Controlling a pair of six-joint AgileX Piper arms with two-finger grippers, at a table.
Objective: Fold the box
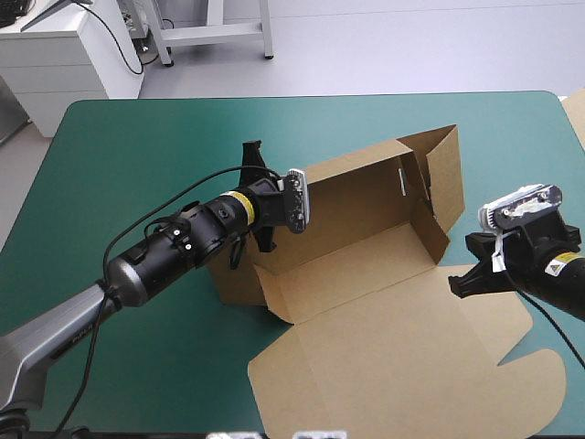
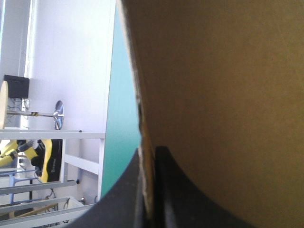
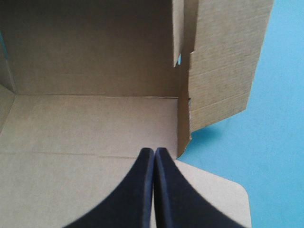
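Lid (image 1: 402, 366) flat on the teal-green cover (image 1: 128, 146) at the near edge; right gripper (image 3: 154, 159) over its right part, fingers clenched on nothing, aimed left into the box (image 1: 366, 229); loose right wall (image 1: 439, 183) just ahead, so the right arm looks nearer for tucking; box mid-table, long axis left to right; left gripper (image 2: 148, 161) pinches the back wall (image 1: 239, 282); bare cover beyond.

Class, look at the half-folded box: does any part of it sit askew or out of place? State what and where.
Yes. On the box, the flap at the far right corner splays outward over the teal-green cover instead of lying tucked against a wall. No tear or crushing shows.
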